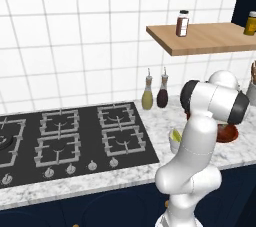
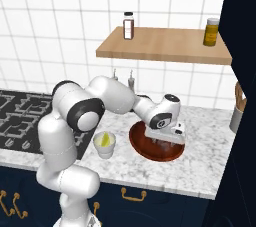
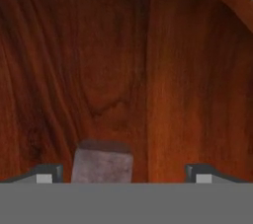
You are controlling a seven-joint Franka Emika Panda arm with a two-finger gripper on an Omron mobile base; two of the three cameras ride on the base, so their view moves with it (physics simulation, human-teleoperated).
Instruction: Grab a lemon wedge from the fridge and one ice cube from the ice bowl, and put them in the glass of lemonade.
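We see the marble surface [image 2: 200, 166] carrying the red ice bowl [image 2: 145, 147], with the glass of lemonade [image 2: 105, 144] just beside it. Our tool [image 3: 123, 173] hangs released inside the bowl, its fingertips [image 3: 47, 172] flanking a greyish ice cube [image 3: 103, 164].

Glass of lemonade [image 2: 105, 144] on counter [image 2: 210, 171], left of ice bowl [image 2: 145, 148]; ice cube [image 3: 102, 163] in bowl; stove [image 1: 75, 136] further left.
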